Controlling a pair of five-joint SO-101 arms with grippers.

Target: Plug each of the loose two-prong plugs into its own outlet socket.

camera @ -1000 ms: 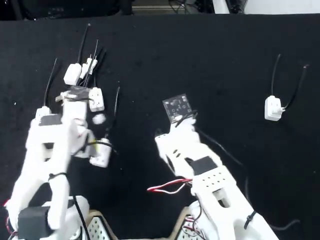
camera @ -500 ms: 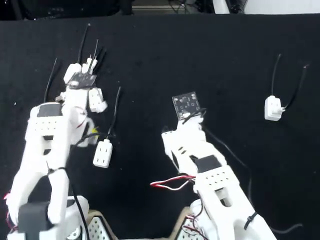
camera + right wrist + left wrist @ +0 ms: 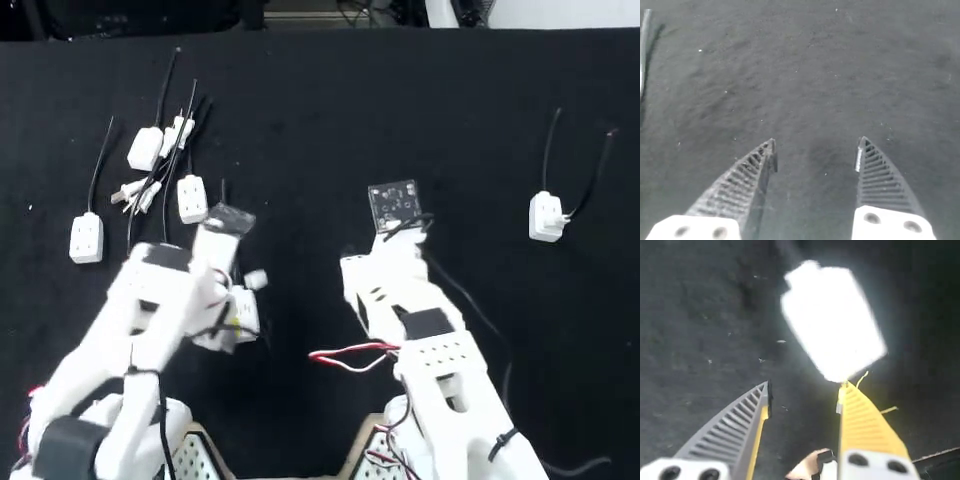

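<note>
The left arm has drawn back from the loose plugs [image 3: 135, 190], where it stood half a second ago, and has swung inward. Its left pincer [image 3: 804, 386] now hangs over the socket block [image 3: 832, 322] with its fingers spread and nothing between them. The block lies just past the tips, closest to the yellow finger [image 3: 860, 425].

With the arm gone from there, two further sockets lie uncovered beyond the socket block: one [image 3: 191, 198] beside the plugs and one [image 3: 86, 237] farther out to the side. The right arm has eased a little farther from the socket block, carrying its camera board [image 3: 393, 203] with it. A fourth socket [image 3: 545, 216] has stayed well apart from the socket block, on the far side of the right arm.

The right pincer [image 3: 817, 141] is spread wide above the bare black counter [image 3: 805, 75], gripping nothing.

In the high view the left arm covers only part of the socket block. In the left wrist view its slots cannot be made out, and I cannot tell whether the yellow tip touches it. A cable [image 3: 644, 50] is cut off at the edge of the right wrist view.
</note>
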